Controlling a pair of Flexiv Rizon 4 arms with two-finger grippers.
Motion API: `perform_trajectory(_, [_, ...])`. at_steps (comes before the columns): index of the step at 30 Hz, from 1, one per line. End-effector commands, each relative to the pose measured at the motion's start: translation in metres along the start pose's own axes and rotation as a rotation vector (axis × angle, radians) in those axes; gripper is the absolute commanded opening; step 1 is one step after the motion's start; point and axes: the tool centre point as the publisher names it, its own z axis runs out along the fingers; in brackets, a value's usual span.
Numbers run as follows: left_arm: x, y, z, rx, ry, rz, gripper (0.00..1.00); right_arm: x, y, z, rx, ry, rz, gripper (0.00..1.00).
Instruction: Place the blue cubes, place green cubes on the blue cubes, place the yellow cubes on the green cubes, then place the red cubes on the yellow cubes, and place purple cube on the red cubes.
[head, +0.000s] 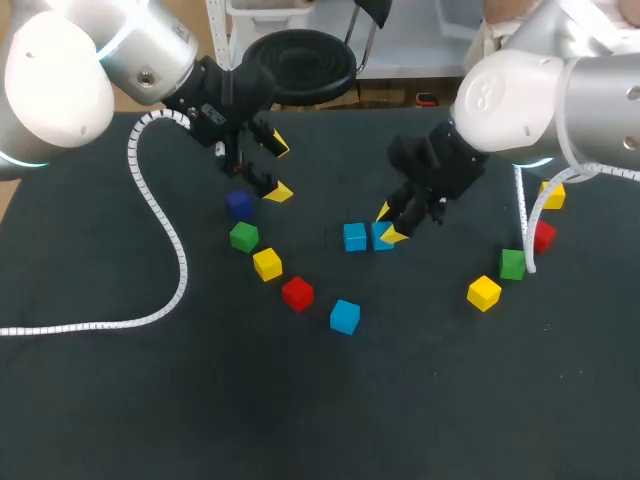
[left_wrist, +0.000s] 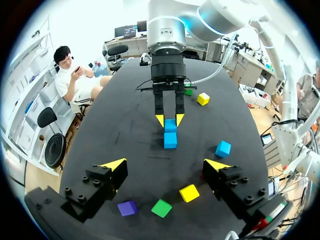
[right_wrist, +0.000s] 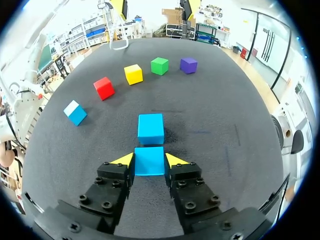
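On the counter (head: 120, 400), right tool (head: 388, 224) clamps a blue cube (right_wrist: 149, 161) beside a second blue (right_wrist: 150, 128); left tool (left_wrist: 165, 164) wide, empty; third blue (head: 345, 316) unplaced, no stacking done.

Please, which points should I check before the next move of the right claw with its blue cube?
1. Grip of right claw on held blue cube, fingers on two sides: ok.
2. Contact of held blue cube with second blue cube: cannot tell.
3. Position of third blue cube with those two: not ok, it lies apart.
4. State of left claw, open and empty: ok.
5. Access to green cube near left claw: ok, nothing on it.
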Motion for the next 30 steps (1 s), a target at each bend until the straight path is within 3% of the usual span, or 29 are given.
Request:
perform_trajectory(1, [-0.0007, 0.0015, 0.0001, 0.003, 0.004, -0.001, 1.00, 0.0015, 0.0006, 0.0020, -0.001, -0.001, 0.002, 0.00])
perform_trajectory(18, [-0.0007, 0.0015, 0.0001, 0.003, 0.004, -0.001, 1.00, 0.0030, 0.0010, 0.0016, -0.002, 0.002, 0.008, 0.00])
perform_trajectory(19, [-0.0007, 0.0015, 0.0001, 0.003, 0.004, -0.001, 1.00, 0.0029, 0.0011, 0.0018, -0.003, -0.001, 0.011, 0.04])
perform_trajectory(21, [-0.0007, 0.0015, 0.0001, 0.003, 0.004, -0.001, 1.00, 0.0029, 0.0013, 0.0018, -0.007, -0.005, 0.016, 0.38])
perform_trajectory(23, [-0.0007, 0.0015, 0.0001, 0.003, 0.004, -0.001, 1.00, 0.0032, 0.0015, 0.0016, -0.009, -0.009, 0.018, 1.00])
perform_trajectory(30, [-0.0007, 0.0015, 0.0001, 0.003, 0.004, -0.001, 1.00, 0.0037, 0.0029, -0.0066, 0.006, -0.021, 0.026, 1.00])
